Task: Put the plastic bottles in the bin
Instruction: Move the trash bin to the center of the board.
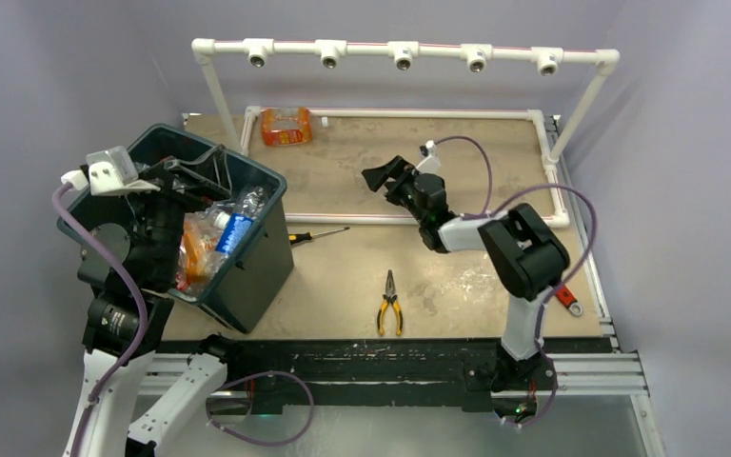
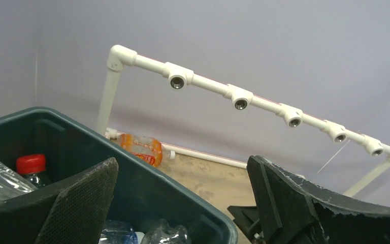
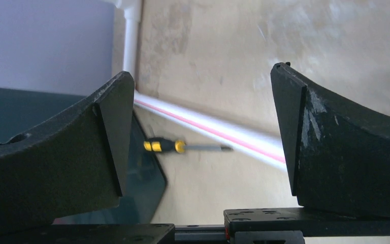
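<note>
Teal-black bin holds a heap of plastic bottles, and one orange bottle lies on the surface beyond the bin. Over the bin the left tool hangs wide and empty. Off to the bin's right, the right tool gapes wide too, nothing in it.

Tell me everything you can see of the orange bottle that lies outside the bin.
The orange bottle is small, made of translucent orange plastic, with a red and white label round its middle and a white cap at its right end. It lies on its side on the table, in the far left corner, along the far white pipe of the frame. I cannot tell whether it touches the pipe. Nothing holds it.
</note>
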